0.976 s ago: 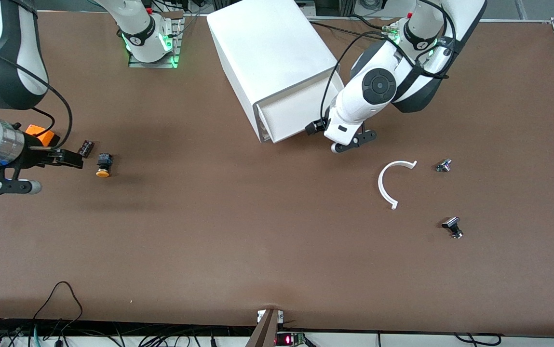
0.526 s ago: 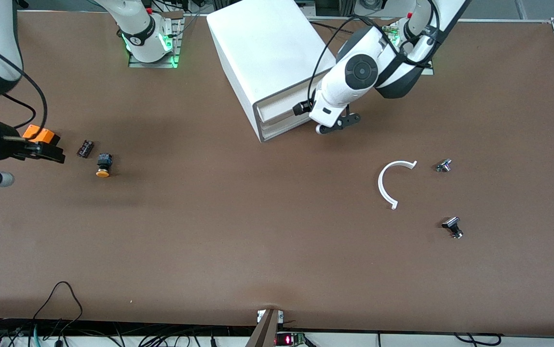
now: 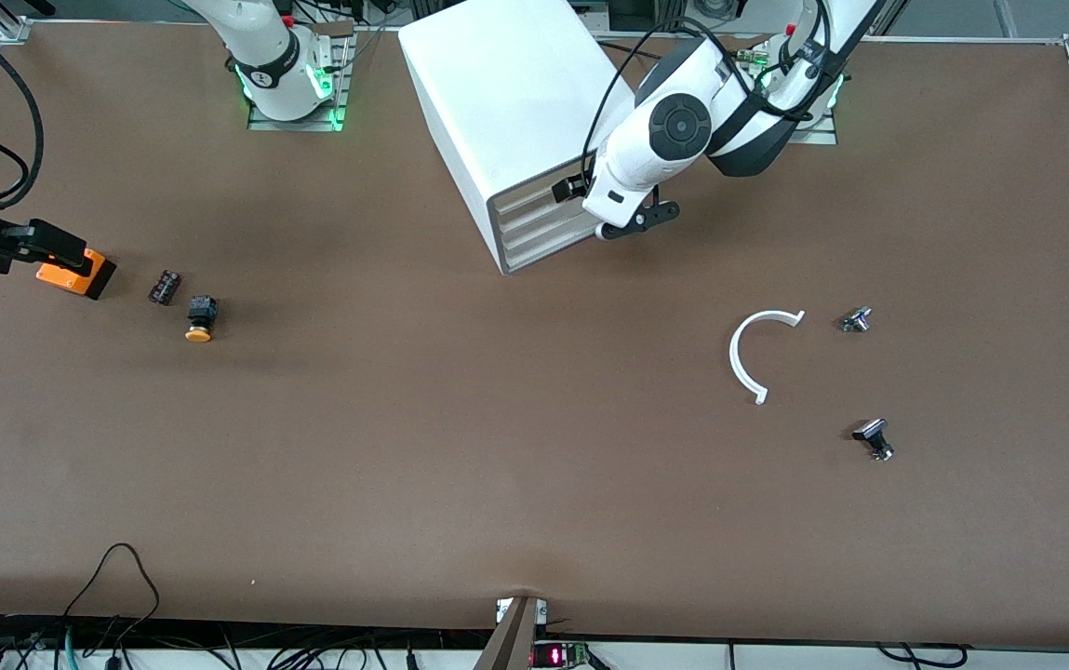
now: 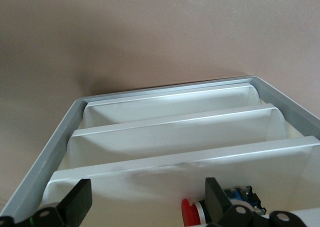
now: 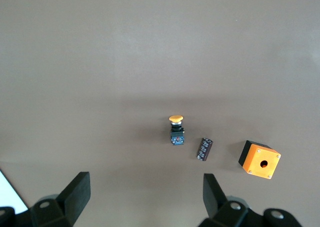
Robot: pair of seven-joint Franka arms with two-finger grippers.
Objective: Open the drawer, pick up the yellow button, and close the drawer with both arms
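Button [image 3: 200, 319] out, lying on table [image 3: 460, 447] beside small dark piece [image 3: 164, 287], near right arm's end. Drawer [image 3: 543, 200] looks nearly flush with cabinet [image 3: 515, 93], hard to say if fully home. Left gripper [image 3: 629, 220] at drawer front, fingers spread, empty. Right gripper [image 5: 145, 197] high over table near button, fingers spread, empty.

Button [image 3: 200, 318] on table [image 3: 460, 447], left gripper [image 3: 590, 200] at closed drawer [image 3: 541, 197].

left gripper [image 4: 145, 204] and right gripper [image 5: 145, 197] both spread wide, empty
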